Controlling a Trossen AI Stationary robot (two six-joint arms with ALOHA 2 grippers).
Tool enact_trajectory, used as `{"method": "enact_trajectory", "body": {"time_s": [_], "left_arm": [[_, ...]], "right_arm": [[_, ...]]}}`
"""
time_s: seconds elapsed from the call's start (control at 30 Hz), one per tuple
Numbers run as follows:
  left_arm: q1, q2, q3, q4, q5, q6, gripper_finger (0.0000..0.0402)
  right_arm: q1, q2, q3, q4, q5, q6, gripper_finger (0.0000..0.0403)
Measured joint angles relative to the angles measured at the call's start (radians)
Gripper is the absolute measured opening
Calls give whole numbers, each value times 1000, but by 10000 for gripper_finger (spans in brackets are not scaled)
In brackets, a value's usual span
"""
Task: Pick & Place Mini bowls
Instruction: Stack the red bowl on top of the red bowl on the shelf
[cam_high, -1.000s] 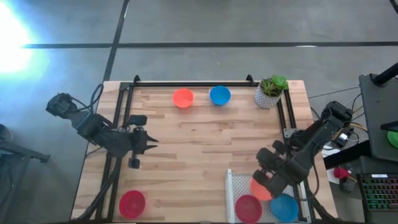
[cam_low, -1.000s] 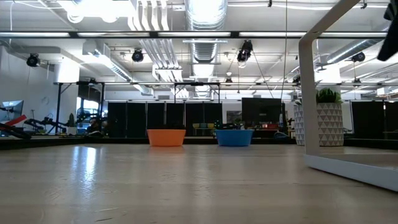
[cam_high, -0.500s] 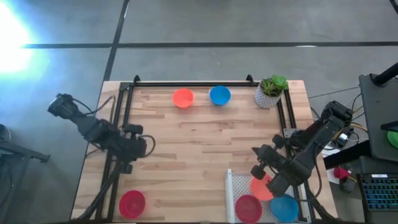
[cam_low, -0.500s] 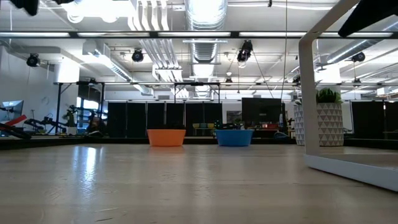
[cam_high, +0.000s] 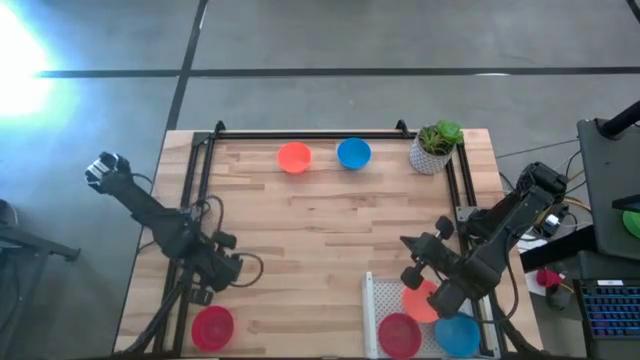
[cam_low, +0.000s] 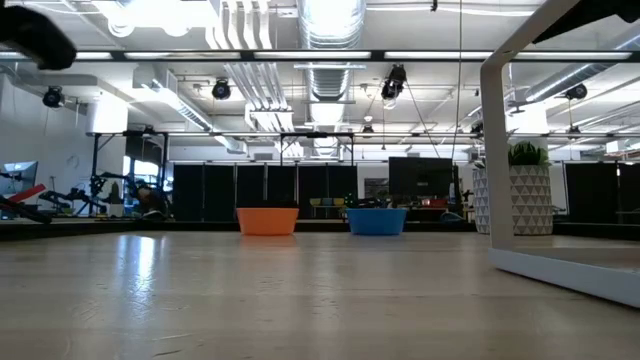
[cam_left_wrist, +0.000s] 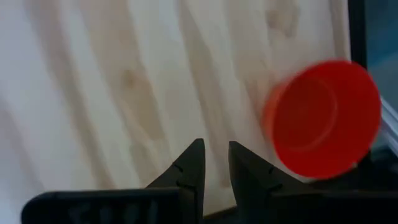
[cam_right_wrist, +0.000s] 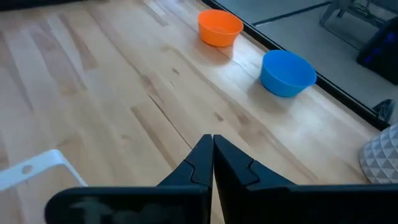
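Holding three bowls (cam_high: 430, 322), red, orange and blue, the white rack (cam_high: 369, 301) sits beneath the right end effector (cam_right_wrist: 212, 144), fingers closed, empty; left end effector (cam_left_wrist: 215, 163) nearly closed, empty.

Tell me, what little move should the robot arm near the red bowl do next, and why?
Probably open the jaws of the left gripper and ease down toward the red bowl. That gripper hangs just beside the bowl at the table's near-left corner, its jaws nearly together and holding nothing, so they look too narrow to take the rim. The right gripper waits, shut, by the white rack.
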Motion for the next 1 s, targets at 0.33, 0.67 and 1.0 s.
{"method": "enact_trajectory", "body": {"time_s": [0.33, 0.67, 1.0], "left_arm": [[-58, 60, -107, 176, 23, 26, 64], [-80, 80, -119, 249, 24, 3, 64], [-114, 81, -137, 349, 26, 19, 64]], "right_arm": [[10, -7, 0, 198, 0, -231, 8], [53, -8, -3, 418, -3, -509, 8], [61, -8, -27, 624, -32, -794, 8]]}}
